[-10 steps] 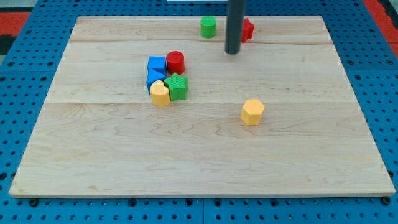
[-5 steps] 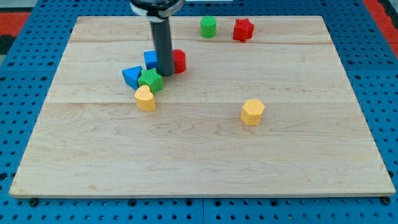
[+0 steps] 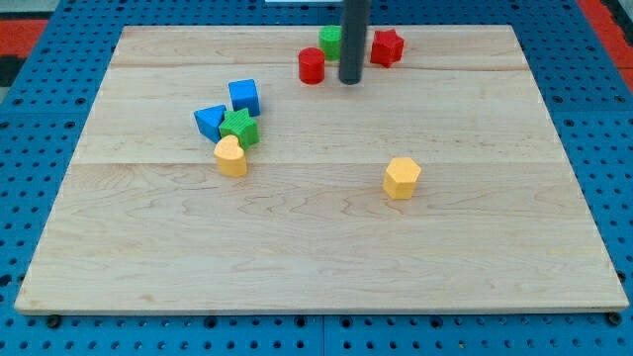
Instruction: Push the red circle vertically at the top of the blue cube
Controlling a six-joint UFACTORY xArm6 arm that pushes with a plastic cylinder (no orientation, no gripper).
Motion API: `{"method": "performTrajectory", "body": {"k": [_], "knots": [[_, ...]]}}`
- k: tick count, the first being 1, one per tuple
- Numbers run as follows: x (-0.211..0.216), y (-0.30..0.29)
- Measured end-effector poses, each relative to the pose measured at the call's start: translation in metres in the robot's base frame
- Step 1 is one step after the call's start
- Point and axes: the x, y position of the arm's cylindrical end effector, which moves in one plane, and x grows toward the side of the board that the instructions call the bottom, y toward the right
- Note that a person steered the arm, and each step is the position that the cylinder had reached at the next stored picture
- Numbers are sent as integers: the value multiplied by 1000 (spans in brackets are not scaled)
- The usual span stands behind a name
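**A:** Where does the small red circle block (image 3: 312, 65) sit?

**B:** Near the view's top of the pale wooden desk (image 3: 475, 237), up and to the right of the blue cube block (image 3: 244, 97), well apart from it. My tip (image 3: 350, 81) stands just to the circle's right, with a green cylinder block (image 3: 329, 41) and a red star block (image 3: 387, 46) beside the rod. The rod has no fingers, so none are apart or together.

**A:** How would you push well?

**B:** I judge a slow leftward push from the circle's right side, through its centre, stopping once it lines up directly above the cube. Overshooting seems the risk; keep clear of the green star block (image 3: 239, 127), blue triangular block (image 3: 210, 121) and yellow heart-like block (image 3: 230, 156).
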Motion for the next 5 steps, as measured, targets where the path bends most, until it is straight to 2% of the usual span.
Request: {"method": "performTrajectory", "body": {"k": [1,4,5], "knots": [[-25,-26],[-55,-74],[0,-37]]}}
